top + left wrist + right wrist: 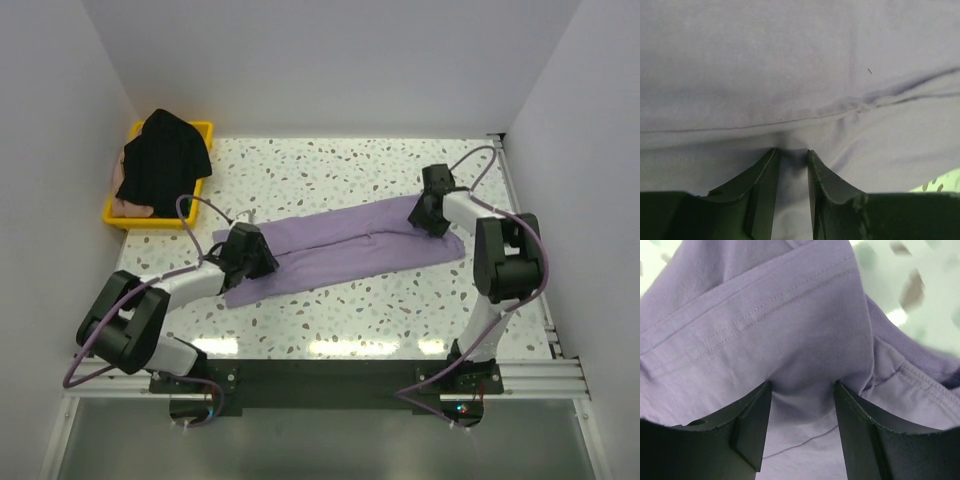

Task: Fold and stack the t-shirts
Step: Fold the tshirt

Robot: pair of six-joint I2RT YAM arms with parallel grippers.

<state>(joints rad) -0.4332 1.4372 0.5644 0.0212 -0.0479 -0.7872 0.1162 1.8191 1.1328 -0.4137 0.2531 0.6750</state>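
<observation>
The lavender t-shirt (350,245) lies as a long, narrow folded band across the table. My left gripper (265,262) is at its left end and my right gripper (425,220) at its right end. In the left wrist view the gripper (791,150) has its jaws close together, pinching a pucker of lavender cloth (800,75). In the right wrist view the gripper (802,382) has its jaws set wider around a thicker bunch of hemmed cloth (790,325). The black t-shirt (165,160) lies heaped over the pale pink one (130,207) at the back left.
The yellow tray (206,128) holding the black and pink shirts stands at the back left corner against the left wall. White walls close in the table on three sides. A metal rail (555,345) runs along the right edge.
</observation>
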